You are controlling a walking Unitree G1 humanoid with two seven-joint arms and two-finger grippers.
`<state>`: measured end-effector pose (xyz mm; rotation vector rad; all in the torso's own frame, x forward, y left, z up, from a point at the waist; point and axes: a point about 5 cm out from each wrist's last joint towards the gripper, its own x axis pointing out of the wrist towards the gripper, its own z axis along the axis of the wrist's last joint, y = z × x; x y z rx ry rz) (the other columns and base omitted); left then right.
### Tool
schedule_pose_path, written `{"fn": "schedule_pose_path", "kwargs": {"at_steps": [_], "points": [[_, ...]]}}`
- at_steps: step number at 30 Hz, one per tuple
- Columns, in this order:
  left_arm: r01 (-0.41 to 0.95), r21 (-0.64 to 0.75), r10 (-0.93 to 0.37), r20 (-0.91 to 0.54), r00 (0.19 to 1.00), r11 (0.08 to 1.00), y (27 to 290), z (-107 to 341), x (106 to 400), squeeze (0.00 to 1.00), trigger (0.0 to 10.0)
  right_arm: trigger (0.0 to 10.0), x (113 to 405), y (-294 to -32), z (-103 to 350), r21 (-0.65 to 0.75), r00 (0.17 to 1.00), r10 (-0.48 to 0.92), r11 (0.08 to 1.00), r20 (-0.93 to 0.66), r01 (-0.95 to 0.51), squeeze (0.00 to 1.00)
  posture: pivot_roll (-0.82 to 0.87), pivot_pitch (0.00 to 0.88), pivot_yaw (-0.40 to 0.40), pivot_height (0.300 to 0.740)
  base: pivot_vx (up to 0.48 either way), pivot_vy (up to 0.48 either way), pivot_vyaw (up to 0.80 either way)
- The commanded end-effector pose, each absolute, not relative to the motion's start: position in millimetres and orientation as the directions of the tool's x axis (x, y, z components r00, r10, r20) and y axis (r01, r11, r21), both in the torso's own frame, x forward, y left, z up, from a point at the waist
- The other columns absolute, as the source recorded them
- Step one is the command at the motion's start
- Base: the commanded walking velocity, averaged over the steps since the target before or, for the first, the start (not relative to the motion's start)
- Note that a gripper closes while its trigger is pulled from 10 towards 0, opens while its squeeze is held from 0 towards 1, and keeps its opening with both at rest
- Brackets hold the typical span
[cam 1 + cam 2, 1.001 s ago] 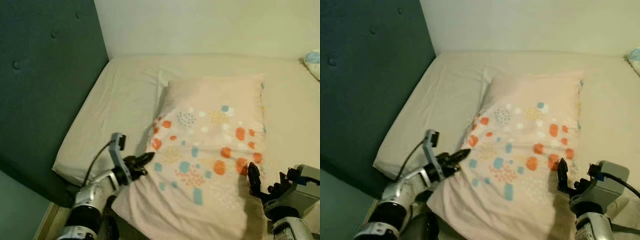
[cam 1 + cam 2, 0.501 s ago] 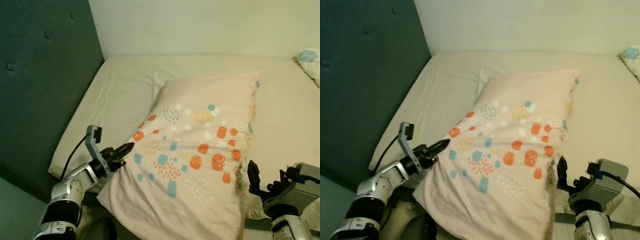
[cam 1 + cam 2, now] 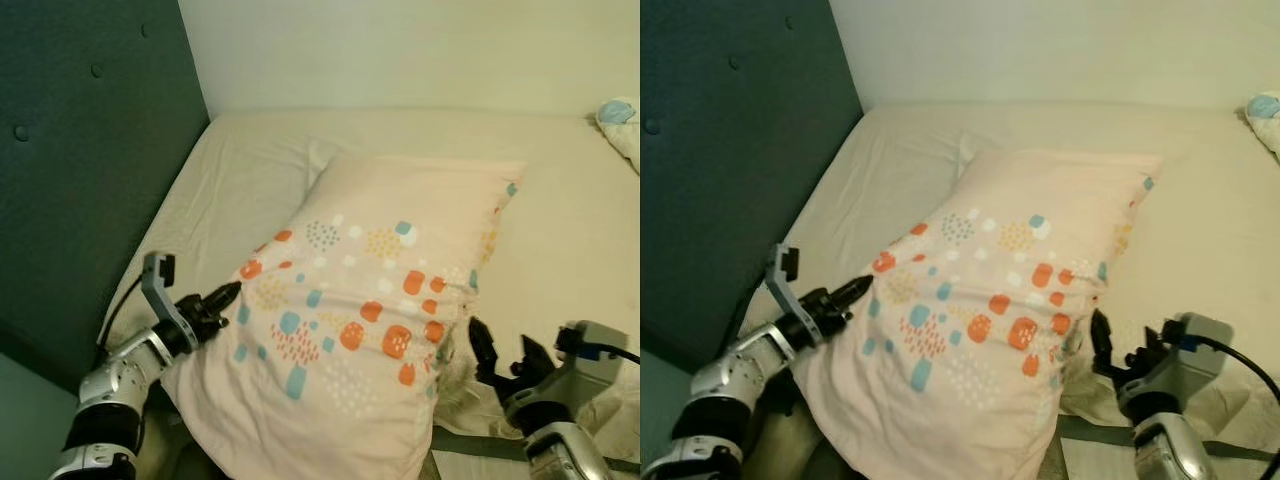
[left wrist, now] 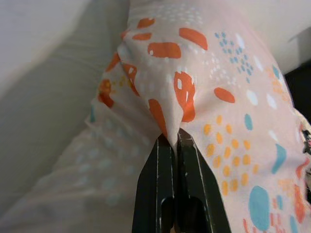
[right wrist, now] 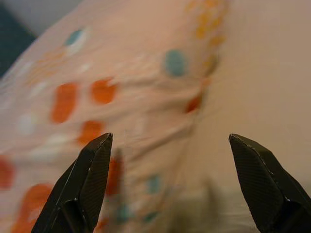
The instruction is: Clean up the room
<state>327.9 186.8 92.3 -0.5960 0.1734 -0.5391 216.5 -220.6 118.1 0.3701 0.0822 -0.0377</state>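
Left gripper (image 4: 171, 138) clamped on pillow edge; right gripper (image 5: 172, 182) spread wide beside it.

The pale pink fabric pillow with orange and teal spots (image 3: 375, 300) lies tilted on the cream-sheeted bed (image 3: 570, 230), its near-left edge pinched as a fold between the left fingers (image 3: 222, 297). The right fingers (image 3: 480, 345) stand apart, just off its near-right corner, gripping nothing. Beyond, a dark teal buttoned headboard (image 3: 80, 150) and a pale wall (image 3: 400, 50). No legible writing.
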Motion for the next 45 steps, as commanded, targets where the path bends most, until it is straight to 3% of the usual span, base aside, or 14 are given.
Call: {"fn": "schedule_pose_path", "kwargs": {"at_steps": [1, 5, 14, 25, 27, 28, 29, 30, 31, 32, 33, 38, 45], "points": [[0.414, -0.587, -0.546, -0.057, 0.836, 0.696, 174, 76, 323, 0.0, 0.0, 10.0, 214, -206, 102, 0.417, 0.984, 0.085, 0.909, -0.158, -0.012, 1.0, -0.15, 0.184, 0.012, 0.574, 0.0, 0.0, 0.0], [0.413, -0.589, -0.552, -0.068, 0.831, 0.695, 164, 73, 325, 0.0, 0.0, 10.0, 209, -195, 90, 0.41, 0.966, 0.17, 0.909, -0.196, -0.077, 1.0, -0.15, 0.189, 0.012, 0.574, 0.0, 0.0, 0.0], [0.413, -0.587, -0.555, -0.075, 0.828, 0.696, 159, 74, 330, 0.0, 0.0, 10.0, 197, -196, 66, 0.363, 0.951, 0.177, 0.929, -0.254, -0.076, 1.0, -0.15, 0.195, 0.015, 0.574, 0.0, 0.0, 0.0], [0.445, -0.581, -0.596, -0.088, 0.798, 0.681, 152, 74, 333, 0.0, 0.0, 10.0, 203, -203, 60, 0.337, 0.965, 0.042, 0.94, -0.258, 0.049, 1.0, -0.15, 0.201, 0.032, 0.574, 0.0, 0.0, 0.0], [0.446, -0.582, -0.598, -0.088, 0.796, 0.68, 151, 74, 333, 0.0, 0.0, 10.0, 204, -204, 60, 0.336, 0.967, 0.032, 0.94, -0.254, 0.058, 0.95, -0.15, 0.202, 0.034, 0.574, 0.0, 0.0, 0.0], [0.445, -0.581, -0.598, -0.093, 0.796, 0.682, 150, 73, 333, 0.0, 0.0, 10.0, 206, -204, 60, 0.33, 0.967, 0.03, 0.942, -0.255, 0.058, 0.53, -0.16, 0.2, 0.035, 0.574, 0.0, 0.0, 0.0], [0.443, -0.575, -0.597, -0.101, 0.796, 0.688, 149, 72, 333, 0.0, 4.5, 10.0, 207, -203, 60, 0.323, 0.967, 0.027, 0.945, -0.254, 0.059, 0.0, -0.16, 0.199, 0.035, 0.574, 0.0, 0.0, 0.0], [0.444, -0.572, -0.598, -0.105, 0.795, 0.69, 149, 72, 333, 0.0, 7.5, 10.0, 208, -203, 60, 0.32, 0.967, 0.026, 0.945, -0.253, 0.059, 0.0, -0.16, 0.199, 0.035, 0.574, 0.0, 0.0, 0.0], [0.444, -0.57, -0.598, -0.107, 0.794, 0.692, 148, 72, 333, 0.0, 8.5, 10.0, 209, -202, 60, 0.328, 0.967, 0.026, 0.943, -0.252, 0.06, 0.0, -0.16, 0.198, 0.035, 0.574, 0.0, 0.0, 0.0], [0.444, -0.57, -0.598, -0.107, 0.794, 0.692, 148, 72, 333, 0.0, 8.5, 10.0, 209, -202, 60, 0.328, 0.967, 0.026, 0.943, -0.252, 0.06, 0.0, -0.16, 0.198, 0.035, 0.574, 0.0, 0.0, 0.0], [0.444, -0.569, -0.598, -0.107, 0.794, 0.692, 148, 72, 334, 0.0, 10.0, 10.0, 210, -201, 59, 0.362, 0.967, 0.033, 0.93, -0.251, 0.062, 0.0, -0.16, 0.198, 0.035, 0.574, 0.0, 0.0, 0.0], [0.444, -0.563, -0.598, -0.113, 0.794, 0.697, 148, 72, 335, 0.0, 10.0, 10.0, 209, -184, 51, 0.537, 0.953, 0.117, 0.842, -0.28, 0.054, 0.0, -0.15, 0.191, 0.038, 0.574, 0.0, 0.0, 0.0], [0.442, -0.545, -0.593, -0.132, 0.794, 0.712, 149, 72, 336, 0.0, 10.0, 10.0, 212, -174, 37, 0.542, 0.931, 0.13, 0.836, -0.34, 0.081, 0.0, -0.14, 0.195, 0.044, 0.574, 0.0, 0.0, 0.0]]}}
